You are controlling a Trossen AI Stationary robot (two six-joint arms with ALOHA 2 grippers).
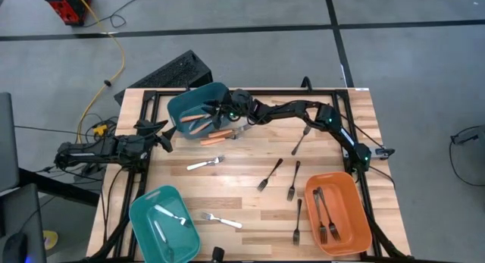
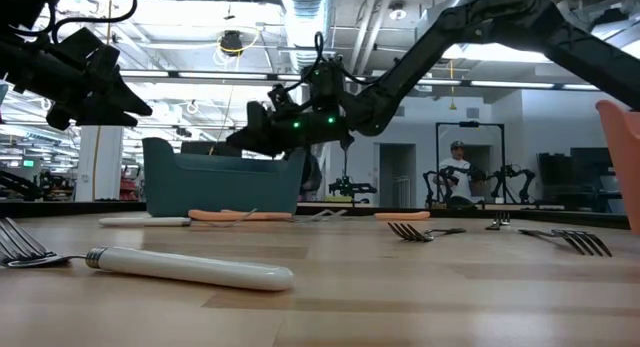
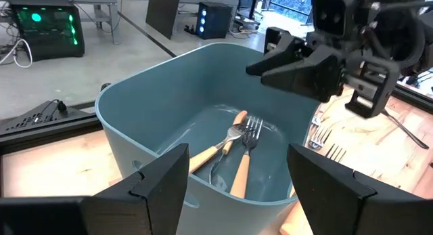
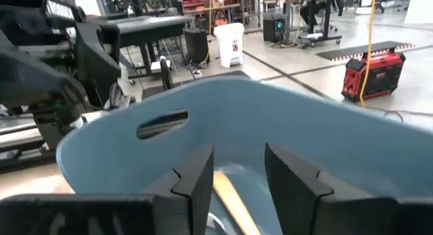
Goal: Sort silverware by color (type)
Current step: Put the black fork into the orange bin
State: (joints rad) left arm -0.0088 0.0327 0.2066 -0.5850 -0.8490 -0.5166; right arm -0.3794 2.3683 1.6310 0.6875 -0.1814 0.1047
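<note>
The wooden surface point(image 1: 250, 195) carries three bins. My right end effector point(image 1: 227, 111) hangs over the far teal bin point(image 1: 186, 105), fingers spread and holding nothing — I judge the drop step is just done, with orange-handled forks point(image 3: 233, 157) lying inside. My left end effector point(image 1: 161, 134) waits beside that bin, also spread. Another orange fork point(image 1: 218, 137) lies just outside it; next I would lift clear and line up over its handle.
</note>
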